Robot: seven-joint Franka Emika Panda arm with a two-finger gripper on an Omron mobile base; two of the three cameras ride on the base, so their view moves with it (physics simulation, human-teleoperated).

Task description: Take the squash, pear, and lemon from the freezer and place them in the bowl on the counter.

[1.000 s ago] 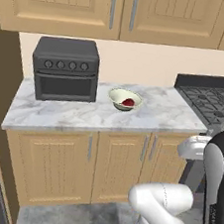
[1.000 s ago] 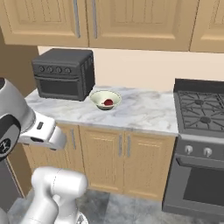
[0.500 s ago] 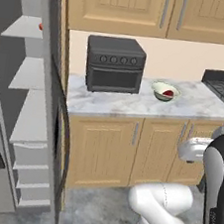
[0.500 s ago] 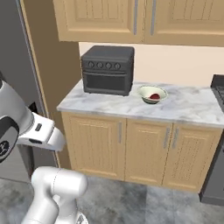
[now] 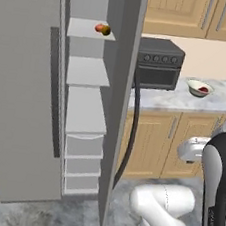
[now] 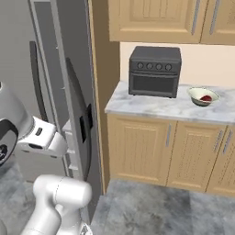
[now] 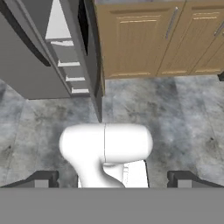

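Note:
The freezer (image 5: 22,88) stands open at the left, its grey shelves in view. On an upper shelf lie two small fruits, one orange-red and one green; I cannot tell whether either is the squash, the pear or the lemon. The bowl (image 5: 199,87) (image 6: 203,96) rests on the counter (image 6: 156,106) right of the toaster oven, with something small and red inside. My gripper (image 7: 113,179) points down at the floor, open, its fingertips (image 7: 41,179) far apart with nothing between them.
A dark grey toaster oven (image 5: 159,63) (image 6: 154,71) sits on the counter beside the freezer. The freezer's right door (image 5: 121,86) juts out edge-on with a long dark handle (image 5: 131,132). Wooden cabinets (image 6: 147,151) run below the counter. Grey stone floor (image 7: 183,118) lies in front.
The whole picture has swung: the base turned left, bringing the open freezer into view and pushing oven and bowl to the right of the views. The gripper stays open.

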